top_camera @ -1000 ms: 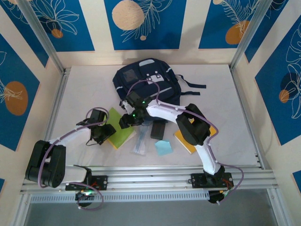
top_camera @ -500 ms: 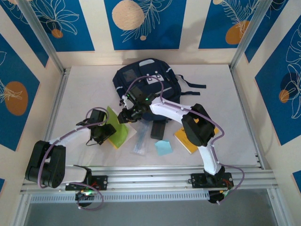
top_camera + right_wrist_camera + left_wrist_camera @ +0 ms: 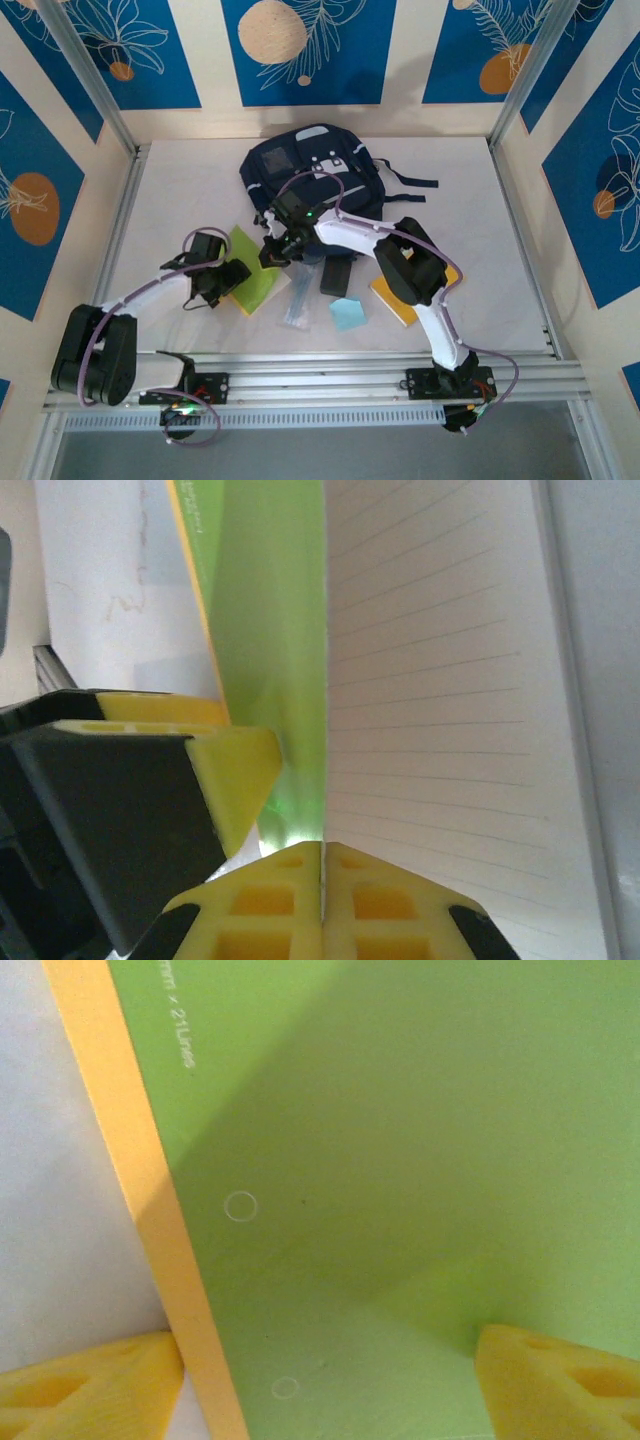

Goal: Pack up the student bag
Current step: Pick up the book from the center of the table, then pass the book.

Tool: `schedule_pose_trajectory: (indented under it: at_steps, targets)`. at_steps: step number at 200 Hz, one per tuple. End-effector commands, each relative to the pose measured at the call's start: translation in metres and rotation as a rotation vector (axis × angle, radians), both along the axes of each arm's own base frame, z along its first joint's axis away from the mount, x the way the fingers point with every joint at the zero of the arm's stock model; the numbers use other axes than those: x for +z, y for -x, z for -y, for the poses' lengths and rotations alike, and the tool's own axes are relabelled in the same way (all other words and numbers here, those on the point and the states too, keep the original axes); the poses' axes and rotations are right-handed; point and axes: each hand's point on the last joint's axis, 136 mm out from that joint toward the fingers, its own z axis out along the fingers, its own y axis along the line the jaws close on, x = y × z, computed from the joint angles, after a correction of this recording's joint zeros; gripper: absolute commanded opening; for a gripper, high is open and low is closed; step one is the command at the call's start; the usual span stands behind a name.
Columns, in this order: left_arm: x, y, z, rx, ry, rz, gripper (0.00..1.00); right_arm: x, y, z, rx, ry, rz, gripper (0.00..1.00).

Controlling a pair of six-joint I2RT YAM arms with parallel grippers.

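Navy fabric student bag (image 3: pixel 318 165), grey-white stripe trim and black straps, lies flat at the far middle of the white table (image 3: pixel 180 190). Just in front of its near edge I've got my right gripper (image 3: pixel 322 870), fingers pinched together on the raised green cover of the lined paper notebook (image 3: pixel 258 288). Nearer me and further left, well short of the bag, my left gripper (image 3: pixel 327 1360) hangs over that same cover, jaws spread wide.
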Motion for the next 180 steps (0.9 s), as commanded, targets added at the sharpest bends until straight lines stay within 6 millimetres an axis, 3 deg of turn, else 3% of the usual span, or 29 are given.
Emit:
schedule_pose_trajectory:
  at_steps: [1, 31, 55, 64, 90, 120, 161, 180]
  targets:
    - [0.016, -0.022, 0.008, -0.011, 0.071, 0.138, 0.84, 0.048, -0.014, 0.006, -0.034, -0.109, 0.009, 0.00]
    - [0.044, -0.041, 0.018, -0.002, 0.154, 0.282, 0.88, 0.087, -0.042, 0.032, -0.106, -0.184, 0.044, 0.00]
    - [0.065, -0.057, 0.023, 0.041, 0.229, 0.389, 0.94, 0.102, -0.061, 0.051, -0.152, -0.235, 0.038, 0.00]
    - [0.071, -0.064, 0.024, 0.066, 0.260, 0.433, 0.99, 0.105, -0.067, 0.056, -0.164, -0.257, 0.026, 0.00]
    - [0.087, -0.083, 0.028, 0.125, 0.332, 0.540, 1.00, 0.104, -0.077, 0.071, -0.202, -0.273, 0.011, 0.00]
    - [0.097, -0.103, 0.047, 0.108, 0.386, 0.594, 0.99, 0.097, -0.079, 0.078, -0.221, -0.297, -0.033, 0.00]
    - [0.085, -0.117, 0.067, 0.100, 0.458, 0.592, 0.84, 0.089, -0.076, 0.083, -0.235, -0.312, -0.063, 0.00]
    - [0.082, -0.120, 0.072, 0.096, 0.479, 0.598, 0.66, 0.086, -0.076, 0.087, -0.245, -0.315, -0.074, 0.00]
